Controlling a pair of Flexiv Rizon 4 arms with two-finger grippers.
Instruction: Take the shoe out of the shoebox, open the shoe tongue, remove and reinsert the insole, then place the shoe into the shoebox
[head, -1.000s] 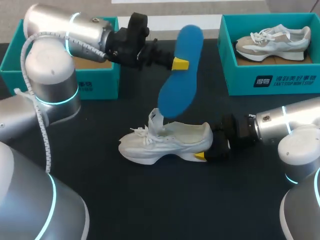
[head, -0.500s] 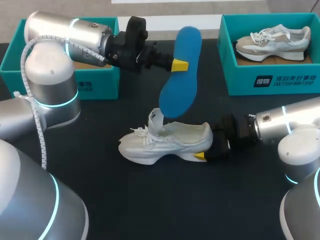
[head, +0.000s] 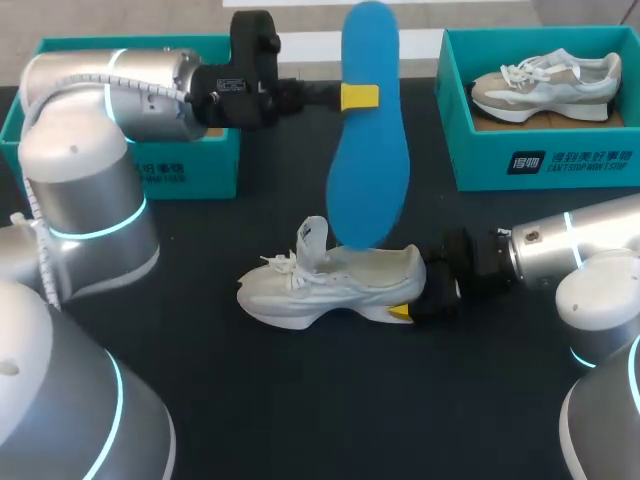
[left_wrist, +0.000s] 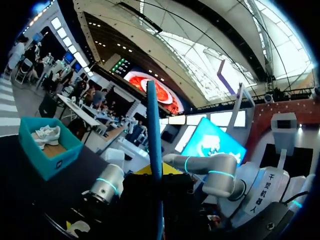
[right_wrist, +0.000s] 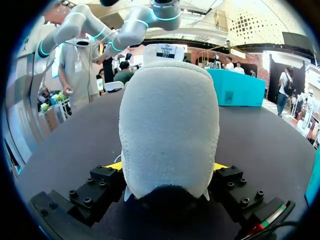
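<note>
Swung from slanted to nearly upright, the blue insole (head: 365, 140) stands pinched near its top in the left gripper (head: 358, 97), its lower end over the white shoe (head: 330, 285). The right gripper (head: 400, 312) clamps the heel, toe pointing away (tongue raised). Off to that gripper's side, a teal shoebox (head: 560, 165) holds a beige shoe (head: 545, 85).

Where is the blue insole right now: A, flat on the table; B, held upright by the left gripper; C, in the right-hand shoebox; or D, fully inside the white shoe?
B: the left gripper pinches the blue insole, which stands upright with its lower end by the white shoe opening.
</note>
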